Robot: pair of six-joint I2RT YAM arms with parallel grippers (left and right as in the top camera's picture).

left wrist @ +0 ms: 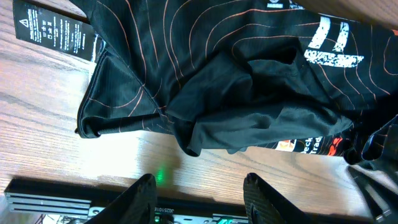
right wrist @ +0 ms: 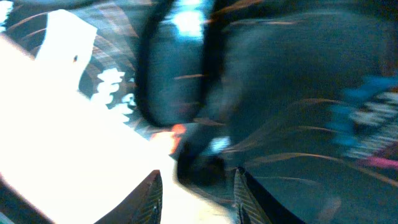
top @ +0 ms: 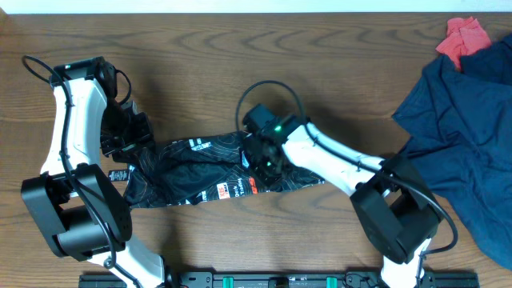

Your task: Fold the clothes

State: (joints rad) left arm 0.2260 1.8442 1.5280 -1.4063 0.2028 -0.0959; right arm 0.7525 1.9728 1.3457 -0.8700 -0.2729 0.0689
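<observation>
The black jersey (top: 192, 172) lies crumpled in a long strip across the table's middle, with fine orange lines and white and orange lettering. In the left wrist view it (left wrist: 236, 81) fills the upper part, with a black label at top left. My left gripper (left wrist: 200, 186) is open and empty, its fingers over bare wood beside the jersey's edge; overhead it (top: 132, 132) is at the jersey's left end. My right gripper (right wrist: 196, 183) is open, close over the jersey's edge (right wrist: 298, 93); that view is blurred. Overhead it (top: 268, 156) hovers over the jersey's right part.
A plain navy blue garment (top: 472, 120) lies spread at the right side. A small red cloth (top: 466, 36) sits at the top right on it. A black rail (left wrist: 56, 196) runs along the table's front edge.
</observation>
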